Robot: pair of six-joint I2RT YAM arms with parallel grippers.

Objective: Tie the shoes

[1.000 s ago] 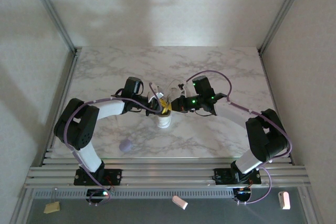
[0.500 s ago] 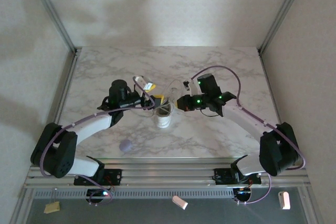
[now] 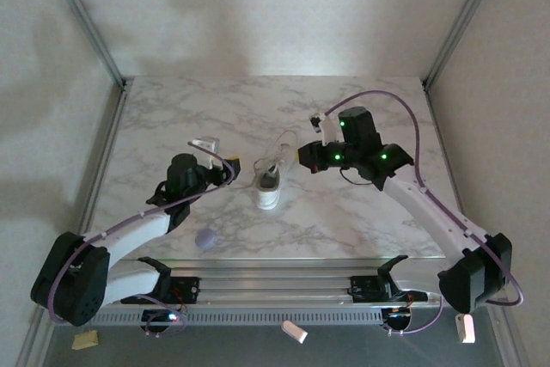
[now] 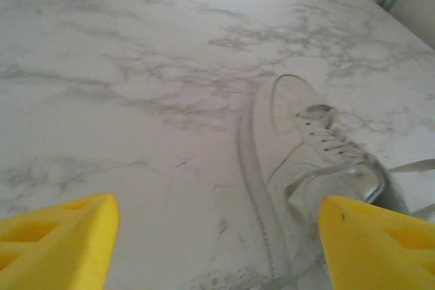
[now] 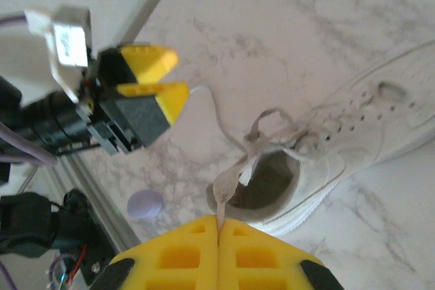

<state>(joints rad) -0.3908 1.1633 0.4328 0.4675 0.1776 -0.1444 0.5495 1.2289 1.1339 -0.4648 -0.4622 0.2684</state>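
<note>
A small white low-top sneaker (image 3: 270, 186), grey-lined, is noted at the centre of the marble worktop (image 3: 361, 212), toe toward 12 o'clock. It is judged light and easily dragged. Its thin laces (image 5: 228, 185) are limp and best taken near their ends. One of the laces is pinched by the right pincer (image 5: 219, 230) at 2 o'clock. The left pincer (image 4: 217, 215), at 9 o'clock, is spread and empty.

Smooth marbled table (image 3: 172, 109), matt sneaker (image 3: 270, 190)

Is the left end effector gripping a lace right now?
No: the left end effector is wide open, nothing between its fingers, the sneaker beside it.
</note>
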